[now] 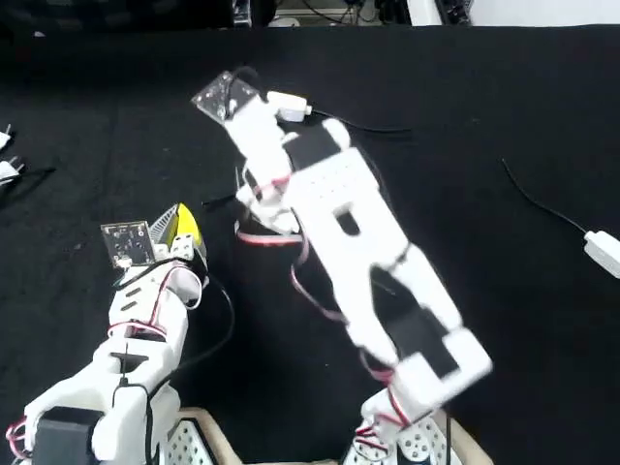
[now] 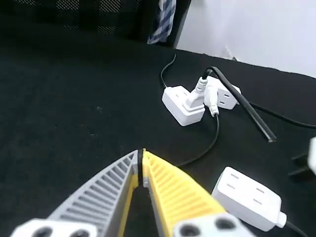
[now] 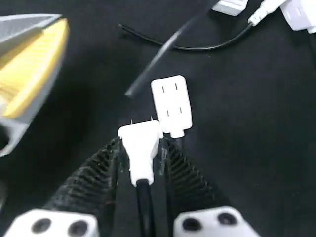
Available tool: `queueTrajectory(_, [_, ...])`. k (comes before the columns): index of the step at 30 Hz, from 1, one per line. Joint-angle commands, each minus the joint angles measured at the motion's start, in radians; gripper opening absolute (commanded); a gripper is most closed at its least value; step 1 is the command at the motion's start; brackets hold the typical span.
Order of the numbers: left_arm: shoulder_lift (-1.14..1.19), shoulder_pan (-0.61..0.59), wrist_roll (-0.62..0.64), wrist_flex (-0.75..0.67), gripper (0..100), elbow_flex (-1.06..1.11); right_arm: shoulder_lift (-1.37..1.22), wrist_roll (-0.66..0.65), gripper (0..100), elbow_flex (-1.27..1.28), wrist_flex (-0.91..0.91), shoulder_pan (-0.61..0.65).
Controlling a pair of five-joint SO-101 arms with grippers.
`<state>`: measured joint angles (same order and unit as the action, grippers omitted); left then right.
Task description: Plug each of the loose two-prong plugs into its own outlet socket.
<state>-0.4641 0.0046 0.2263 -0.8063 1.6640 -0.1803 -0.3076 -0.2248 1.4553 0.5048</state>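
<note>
**Lining the prongs up over the slots**

The right end effector (image 3: 141,144) is clamped on a white two-prong plug (image 3: 140,148), one black finger on each side of its body, with the plug's black cable (image 3: 143,207) running back between the fingers. The outlet socket (image 3: 171,103) lies flat on the black tabletop (image 3: 256,163) with its slotted face up. The plug sits just beside the socket's near, cable end and off to one side of it, so its short prongs point at bare cloth next to the socket, not at any pair of slots.

Judging from this, the step in hand is alignment before insertion. The plug needs to travel sideways and a little forward until both prongs stand directly over one slot pair, and its twist should match the slots' direction before any push. The socket is loose and looks light, so a slanted or off-centre press would likely skate it across the cloth; a straight, slow push along the prong axis seems safest. The grip looks square on the plug, which should help the prongs enter together.

The left end effector (image 2: 140,154) is closed on nothing and hangs well to the far side of the plug from the socket; it could brace the socket if that slides
</note>
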Motion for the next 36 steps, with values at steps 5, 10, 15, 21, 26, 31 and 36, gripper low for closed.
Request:
queueTrajectory(5, [-0.005,0.016,0.0,0.005,3,0.018,-0.341,-0.084,1.2,-0.469,0.16,-0.072])
queueTrajectory(10, [-0.005,0.016,0.0,0.005,3,0.018,-0.499,-0.106,1.2,-0.704,0.233,-0.063])
queueTrajectory(15, [-0.003,0.015,0.0,0.006,3,0.018,-0.631,-0.107,1.2,-0.843,0.269,-0.041])
queueTrajectory(21, [-0.003,0.012,0.0,0.006,3,0.018,-0.727,-0.158,1.2,-0.901,0.272,-0.037])
queueTrajectory(26, [-0.003,0.013,0.0,0.006,3,0.018,-0.73,-0.173,1.2,-0.901,0.284,-0.037])
queueTrajectory(31, [-0.003,0.015,-0.002,0.006,3,0.018,-0.731,-0.178,1.2,-0.901,0.284,-0.037])
queueTrajectory(36, [-0.003,0.016,-0.002,0.006,3,0.018,-0.736,-0.178,1.2,-0.894,0.278,-0.018])
